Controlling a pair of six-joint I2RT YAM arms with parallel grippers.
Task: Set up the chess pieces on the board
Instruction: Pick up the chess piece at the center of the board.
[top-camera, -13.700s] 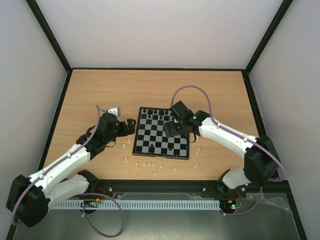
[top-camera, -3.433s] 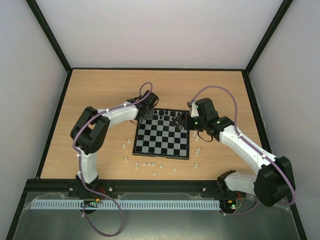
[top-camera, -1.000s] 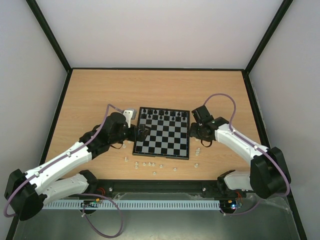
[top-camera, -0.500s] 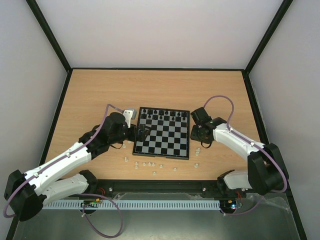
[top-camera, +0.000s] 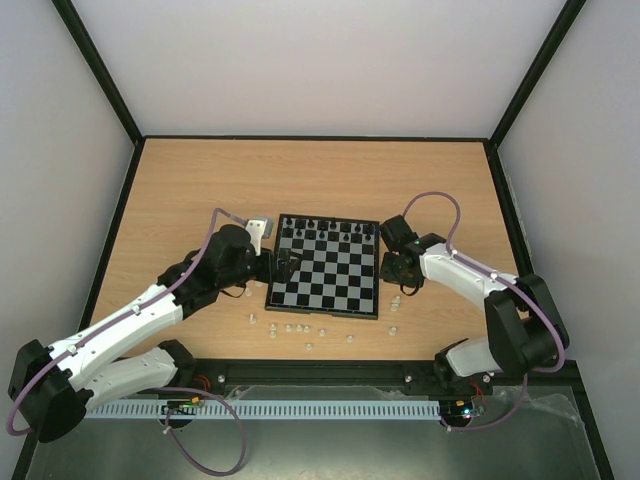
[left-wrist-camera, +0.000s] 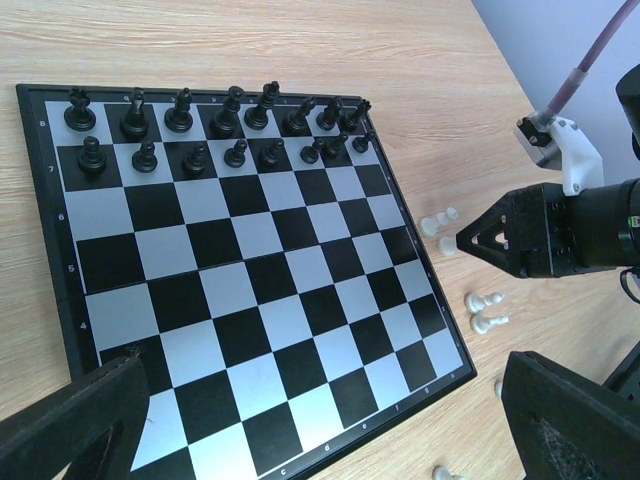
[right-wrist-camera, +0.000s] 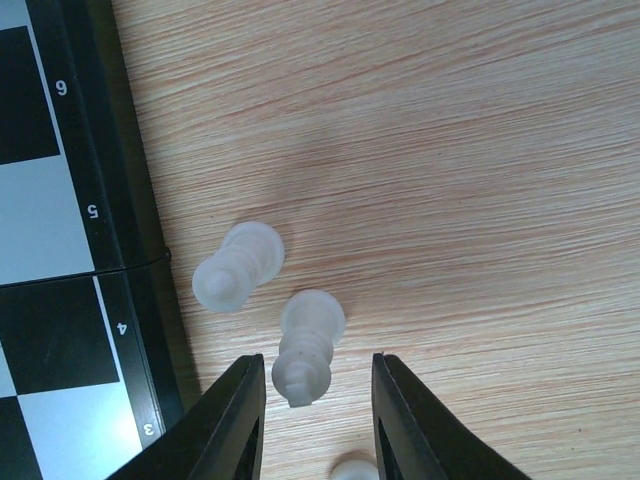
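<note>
Surface (top-camera: 200, 190): pale wood, carrying everything listed below.

Board (top-camera: 323, 266): black and silver-grey checks with a thin black border. It lies flat in the middle of the surface, between my two arms.

Left hand (left-wrist-camera: 320, 420): fingers spread wide and gripping nothing. It hangs over the board's left edge, towards the near corner.

Right hand (right-wrist-camera: 315, 420): fingers parted, low over the surface just off the board's right edge, beside the border numbers 3 to 6.

Black pieces (left-wrist-camera: 229, 108): upright on the board, filling the two ranks at the far edge, marked 8 and 7. All other squares are bare.

White pieces (top-camera: 290, 328): all off the board. Most are scattered along its near edge, with a few by the left side and a few by the right side near my right hand. In the left wrist view, those on the right stand upright.

Single white piece (right-wrist-camera: 305, 345): sits between the fingers of my right hand with a gap on either side, so I am not pinching it. A second white one (right-wrist-camera: 238, 268) is just beside it, close to the board's border.
</note>
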